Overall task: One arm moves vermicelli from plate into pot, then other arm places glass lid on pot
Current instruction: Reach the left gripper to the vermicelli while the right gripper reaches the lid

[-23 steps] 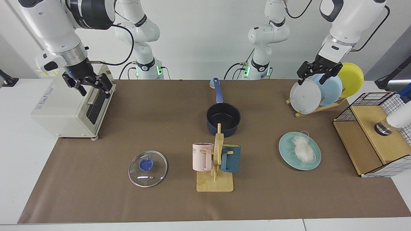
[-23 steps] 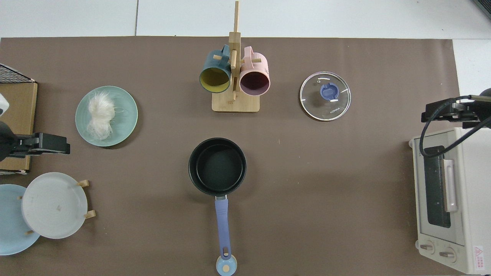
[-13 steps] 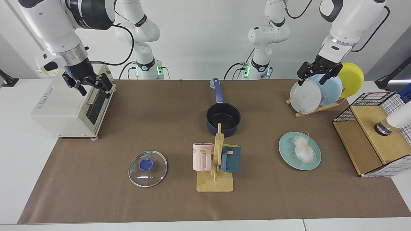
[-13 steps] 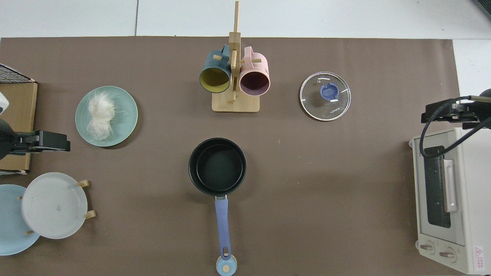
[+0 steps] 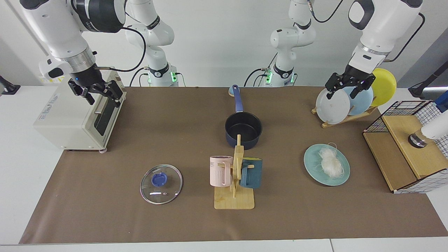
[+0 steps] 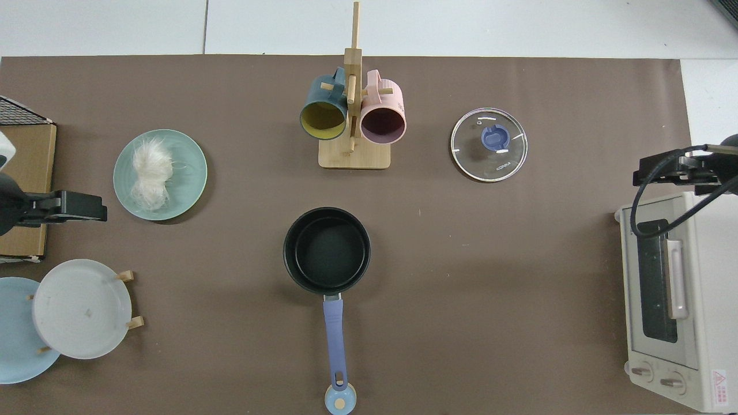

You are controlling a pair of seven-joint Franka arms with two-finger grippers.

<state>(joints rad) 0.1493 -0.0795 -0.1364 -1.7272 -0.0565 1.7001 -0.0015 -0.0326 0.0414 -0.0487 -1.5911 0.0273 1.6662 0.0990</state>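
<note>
Brown matting holds your dark navy pot; beside it, loose white vermicelli on the teal plate may shed strands. Left gripper and right gripper hang spread, empty.

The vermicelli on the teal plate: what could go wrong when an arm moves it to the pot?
Risks, as a judgement:
1. The vermicelli is a loose bundle with stray strands on the plate; some may drop on the way.
2. The left gripper, open, hangs close to the racked plates; a careless descent could knock them.
3. The mug stand rises in front of the pot, beside the path from the plate.
The right gripper waits open above the toaster oven.
</note>
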